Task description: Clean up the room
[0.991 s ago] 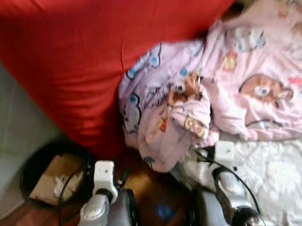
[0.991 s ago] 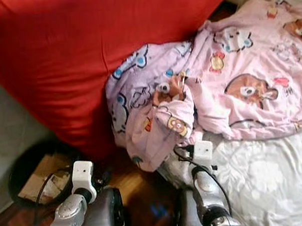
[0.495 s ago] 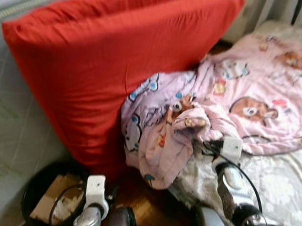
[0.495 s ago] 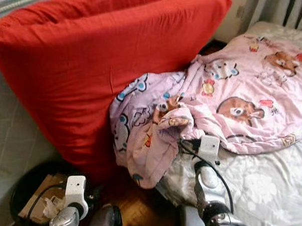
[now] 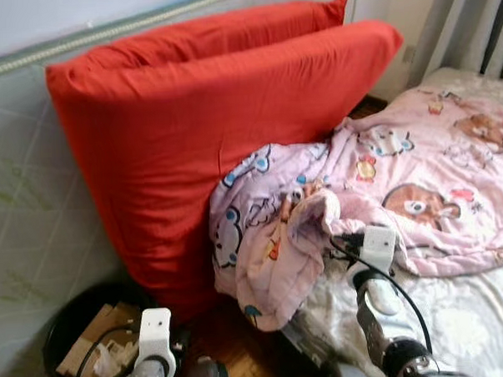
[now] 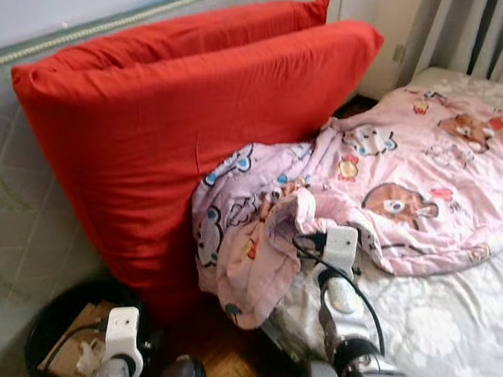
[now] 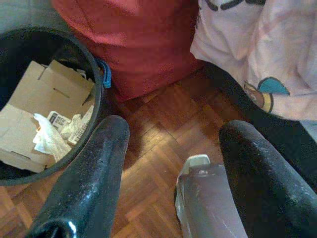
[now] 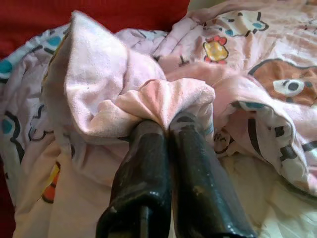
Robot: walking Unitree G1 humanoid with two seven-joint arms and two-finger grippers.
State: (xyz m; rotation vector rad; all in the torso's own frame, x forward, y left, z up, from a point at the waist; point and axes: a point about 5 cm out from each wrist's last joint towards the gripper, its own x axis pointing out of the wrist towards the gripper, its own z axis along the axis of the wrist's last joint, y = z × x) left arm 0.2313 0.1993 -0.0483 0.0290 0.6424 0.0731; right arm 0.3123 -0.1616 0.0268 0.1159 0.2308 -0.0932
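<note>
A pink cartoon-print blanket (image 5: 417,148) lies crumpled on the bed, and its near end hangs over the bed's edge toward the floor. My right gripper (image 8: 167,124) is shut on a raised fold of that blanket (image 8: 99,84), fingertips pinched into the fabric. Its wrist (image 5: 378,248) shows just to the right of the fold. My left gripper (image 7: 173,131) hangs low and open with nothing between its fingers. It sits above the wooden floor (image 7: 163,99), beside the bin.
One big folded red cushion leans against the pale wall (image 5: 28,232) to the left of the blanket. A black bin (image 5: 62,334) holding cardboard and paper stands at the cushion's foot. A white sheet (image 5: 466,313) covers the bed. Curtains (image 5: 478,20) hang at the back right.
The whole view has tilted up and drawn back, so the cushion's top and the wall now show. My right gripper keeps its hold on the blanket fold. The left arm stays low.
</note>
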